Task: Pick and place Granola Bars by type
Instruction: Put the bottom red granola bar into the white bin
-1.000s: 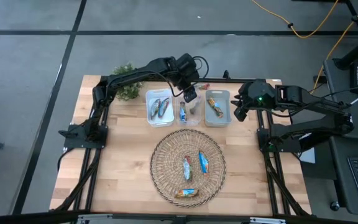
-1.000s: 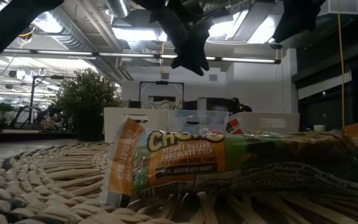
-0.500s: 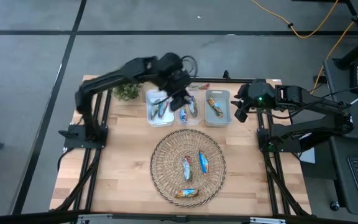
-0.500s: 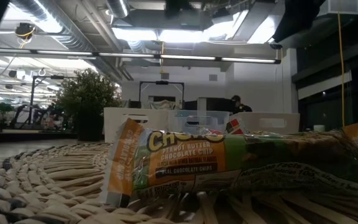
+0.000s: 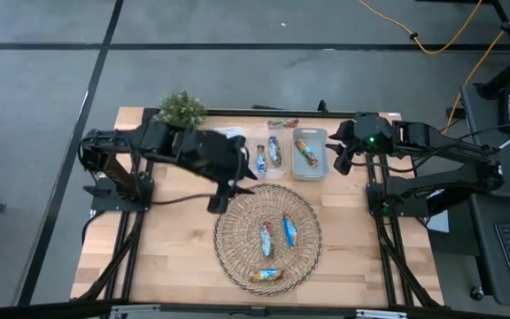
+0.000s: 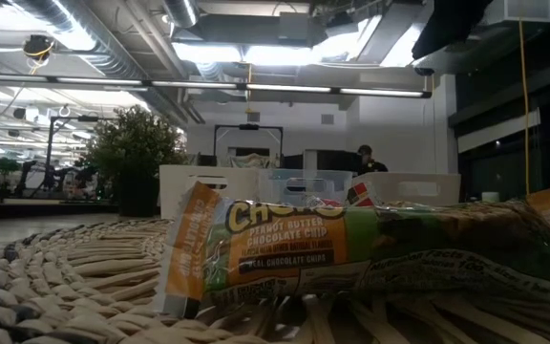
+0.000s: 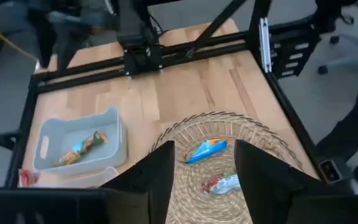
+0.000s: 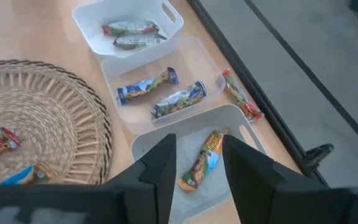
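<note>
A pale wooden table [image 5: 175,239] stands on a grey floor, and a round wicker tray [image 5: 268,237] lies near its middle; everything else is placed from that tray.

On the tray lie three Granola Bars: a red-and-white one [image 5: 266,237], a blue one [image 5: 289,231] just beside it, and an orange-brown one [image 5: 266,276] at the tray's near rim. In the low view this last bar [image 6: 351,253] fills the foreground, its green and orange wrapper reading peanut butter chocolate chip.

Beyond the tray stand three plastic bins in a row. The right wrist view shows them best: the far white bin [image 8: 126,25] holds two greenish bars, the clear middle bin [image 8: 166,81] holds two blue bars, and the nearest grey bin [image 8: 197,155] holds one orange-brown bar [image 8: 205,158]. One more bar [image 5: 282,123] lies on the table behind the bins. A small potted plant [image 5: 181,108] sits at the table's far left corner.

The left gripper [image 5: 222,197] hangs at the tray's left rim, fingers [image 7: 160,171] spread apart with nothing between them. The right gripper [image 5: 340,159] waits beside the rightmost bin, its fingers [image 8: 163,165] also parted and empty.
</note>
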`<action>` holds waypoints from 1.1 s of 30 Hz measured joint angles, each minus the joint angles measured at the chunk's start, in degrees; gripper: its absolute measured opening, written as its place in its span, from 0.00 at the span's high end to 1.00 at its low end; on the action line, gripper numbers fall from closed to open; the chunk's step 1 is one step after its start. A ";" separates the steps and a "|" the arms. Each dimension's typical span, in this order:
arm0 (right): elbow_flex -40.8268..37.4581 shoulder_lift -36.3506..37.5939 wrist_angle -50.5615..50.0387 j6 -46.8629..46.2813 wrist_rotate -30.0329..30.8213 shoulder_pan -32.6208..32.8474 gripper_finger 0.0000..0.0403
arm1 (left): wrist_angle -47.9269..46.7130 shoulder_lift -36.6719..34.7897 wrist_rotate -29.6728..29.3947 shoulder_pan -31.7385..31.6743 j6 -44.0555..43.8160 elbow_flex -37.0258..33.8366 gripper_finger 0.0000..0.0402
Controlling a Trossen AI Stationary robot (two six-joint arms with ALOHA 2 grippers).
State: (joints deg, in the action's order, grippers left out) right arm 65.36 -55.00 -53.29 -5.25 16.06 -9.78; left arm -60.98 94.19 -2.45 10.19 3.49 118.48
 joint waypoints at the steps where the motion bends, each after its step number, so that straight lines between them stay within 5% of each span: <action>1: 0.00 0.00 -0.03 0.10 -0.40 0.00 0.67 | -0.09 0.38 -1.07 0.94 1.00 0.00 0.60; 8: 0.00 0.00 -0.08 -0.40 -0.71 0.00 0.67 | -2.12 2.40 -3.98 6.40 0.72 -0.09 0.59; 19: -0.04 -0.35 -0.92 0.97 -0.70 0.00 0.67 | -4.79 14.15 -8.53 8.49 20.88 -0.11 0.42; 33: -0.04 -0.38 -0.93 1.08 -0.73 0.00 0.67 | 1.27 30.80 -2.99 7.82 35.43 -0.11 0.40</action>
State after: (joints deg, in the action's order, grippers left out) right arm 65.32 -55.38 -54.22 -4.16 15.33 -9.78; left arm -59.70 124.99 -5.44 18.01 38.92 118.37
